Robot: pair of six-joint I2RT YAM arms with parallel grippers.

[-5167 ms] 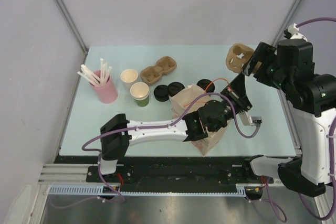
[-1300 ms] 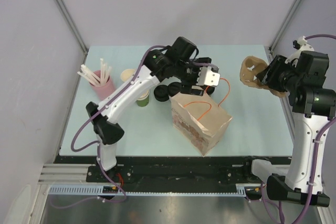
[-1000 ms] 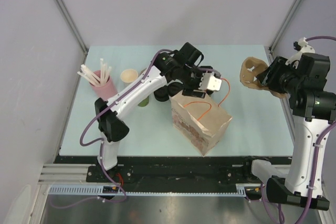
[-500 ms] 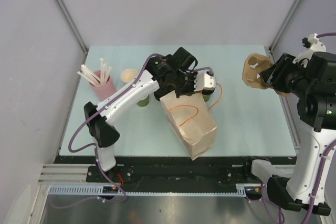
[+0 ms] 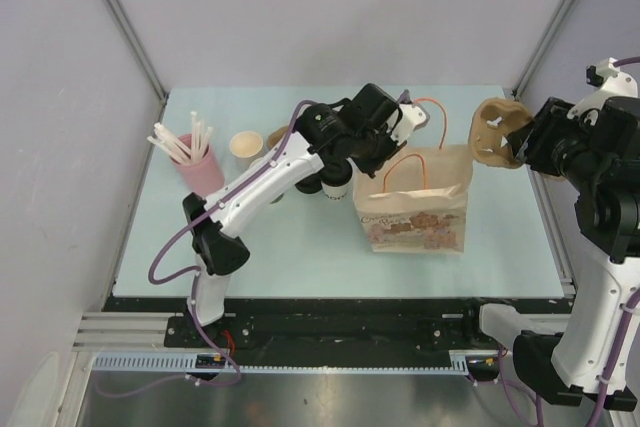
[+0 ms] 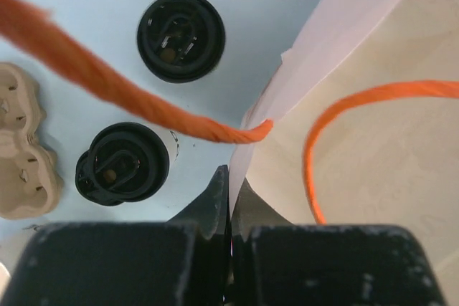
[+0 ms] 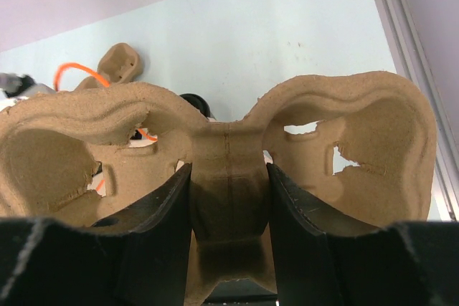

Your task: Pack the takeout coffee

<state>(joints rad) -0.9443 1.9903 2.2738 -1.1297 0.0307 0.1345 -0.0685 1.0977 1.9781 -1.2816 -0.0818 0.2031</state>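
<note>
Cups: three with black lids, all standing on the table [image 5: 300, 247] by the paper bag [image 5: 415, 212], none inside it
White-sided cup [image 5: 337, 185]: the one just left of the bag, its pale wall showing under the lid
Second lidded cup [image 5: 308, 184]: right beside the first, on its left; I see only the lid, so I cannot tell its side colour
Left pincer [image 6: 230, 185]: fingers pressed together on the bag's top rim, next to where an orange handle [image 6: 150, 109] meets the paper
Paper bag: upright, right of the table's middle, printed face towards me, both handle loops standing up
Right pincer [image 7: 228, 177]: clamped on the middle bridge of a pulp cup carrier [image 7: 344, 127], a finger on each side, held up in the air by the table's right edge
Other carrier [image 6: 21, 150]: lying flat on the table beyond the lidded cups, partly behind my left arm
Open cup [image 5: 246, 145]: no lid, left of my arm
Pink cup [image 5: 200, 177]: far left, full of white straws
</note>
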